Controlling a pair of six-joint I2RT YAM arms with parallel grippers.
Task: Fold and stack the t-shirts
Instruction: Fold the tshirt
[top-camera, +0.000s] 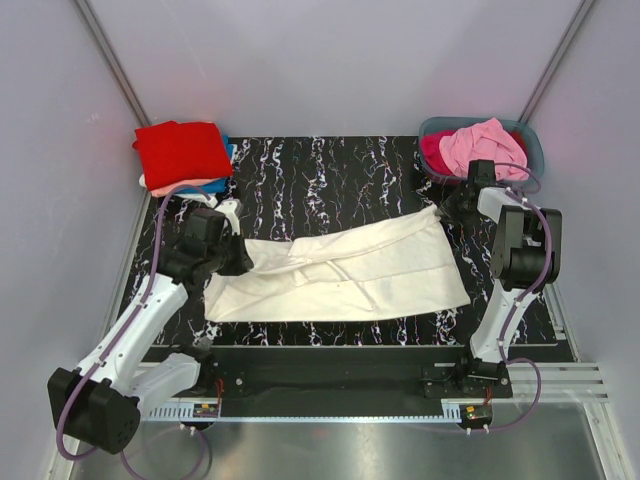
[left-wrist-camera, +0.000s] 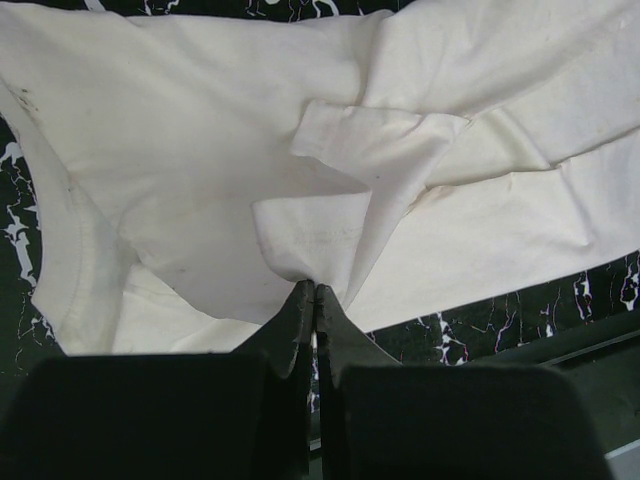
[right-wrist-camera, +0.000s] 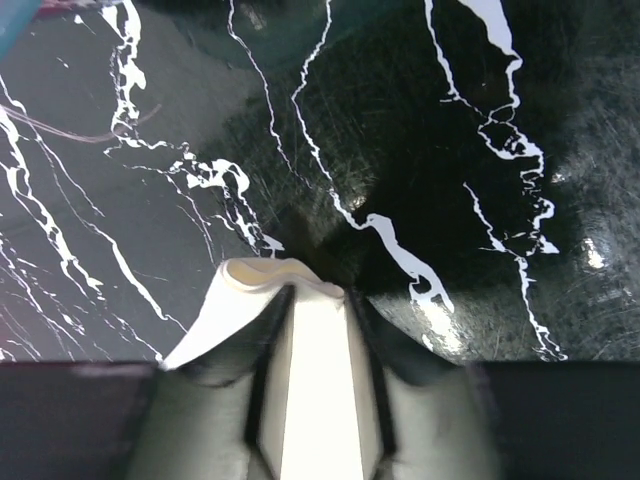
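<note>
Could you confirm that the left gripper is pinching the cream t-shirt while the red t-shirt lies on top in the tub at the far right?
Not quite: the red t-shirt tops the stack at the far left corner of the table, outside the tub, which holds a pink t-shirt, as the top external view shows. The left gripper does pinch the cream t-shirt.

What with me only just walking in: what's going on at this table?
Both arms are working on the spread-out cream t-shirt. The left gripper pinches a fold at its left end; the right gripper has its far right corner between its fingers. A stack of folded shirts sits back left; more wait in the tub.
</note>
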